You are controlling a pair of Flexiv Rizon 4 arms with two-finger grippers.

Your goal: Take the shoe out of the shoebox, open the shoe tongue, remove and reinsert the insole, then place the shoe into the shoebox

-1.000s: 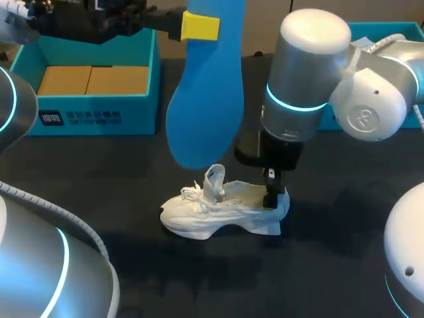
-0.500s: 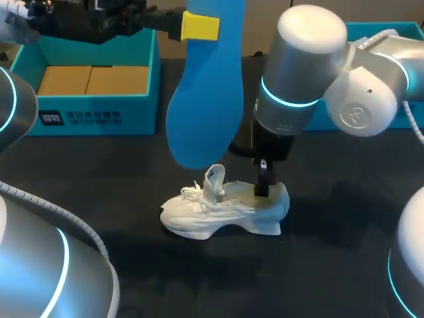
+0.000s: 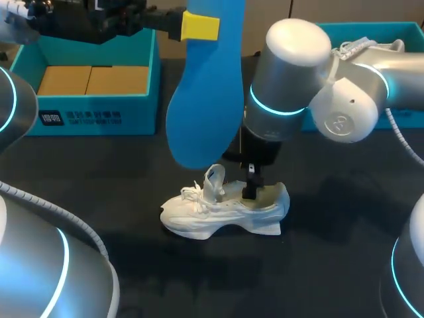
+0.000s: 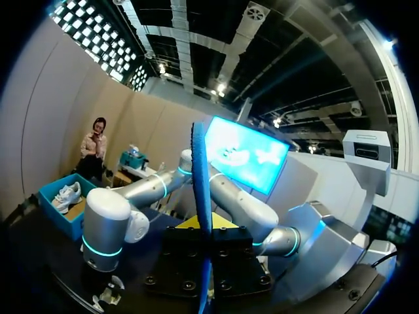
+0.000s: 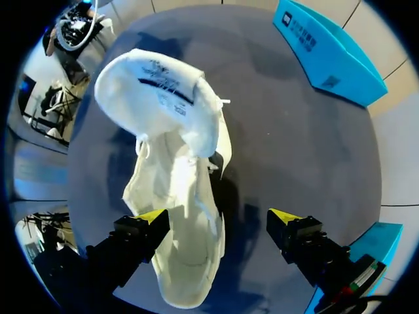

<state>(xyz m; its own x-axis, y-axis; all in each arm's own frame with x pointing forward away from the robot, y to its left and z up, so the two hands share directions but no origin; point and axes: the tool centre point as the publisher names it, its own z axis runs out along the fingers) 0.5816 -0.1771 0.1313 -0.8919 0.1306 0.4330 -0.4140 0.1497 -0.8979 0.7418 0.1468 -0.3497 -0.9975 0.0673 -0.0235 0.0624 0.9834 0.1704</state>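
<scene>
The insole (image 3: 205, 99) is clamped in the left end effector (image 3: 202, 26), 12 o'clock of the shoe (image 3: 218, 209). The right end effector (image 5: 219, 219) is released, so the tongue should be gripped first.

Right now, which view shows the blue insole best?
The head view: the insole shows its broad face, hanging from the left gripper above the shoe. The left wrist view shows only its thin edge. The right wrist view misses it.

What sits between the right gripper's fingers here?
In the right wrist view, the shoe's heel end lies between the right gripper's open fingers, close beside one of them. The rest of the gap shows bare table.
</scene>
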